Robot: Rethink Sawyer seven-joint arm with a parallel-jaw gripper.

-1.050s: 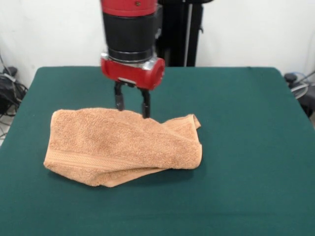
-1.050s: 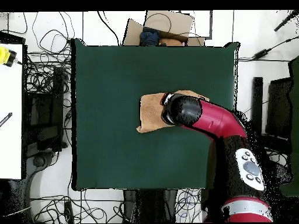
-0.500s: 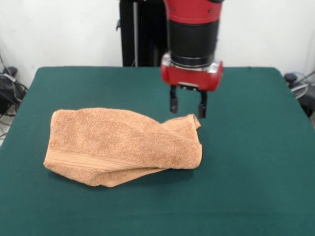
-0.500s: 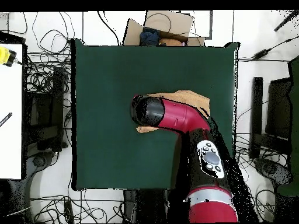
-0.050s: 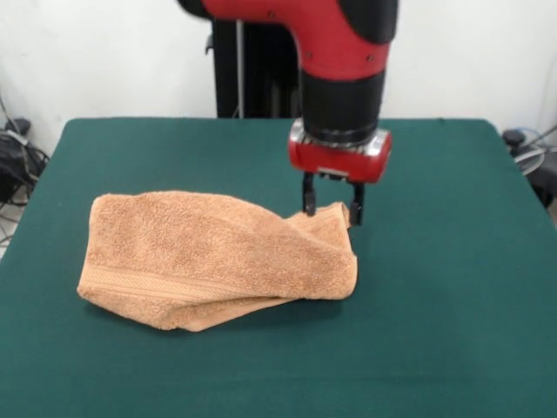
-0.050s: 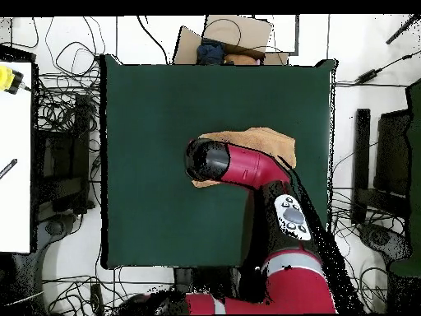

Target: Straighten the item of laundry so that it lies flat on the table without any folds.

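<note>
- If I pinch here, I think I may catch more than one layer of the towel (image 5: 213,257), because the corner under the gripper (image 5: 330,207) is bunched up and folded over. Then a pull would drag the whole heap and not open the fold.
- If I grab too little cloth, I think the corner may slip out when I lift.
- If I pull too far sideways, the towel could slide toward the edge of the table (image 5: 452,287) and stay folded.
- My gripper has its two fingers (image 5: 308,197) spread apart. One stands on each side of the raised corner at the towel's right end in the front view. They hold nothing. I cannot tell if the tips touch the cloth or just hang by it.
- From above, the arm (image 6: 247,166) hides the gripper and part of the towel.
- I see the towel lying near the middle of the table, folded over on itself, with a thick fold along its near edge. It is not flat yet.
</note>
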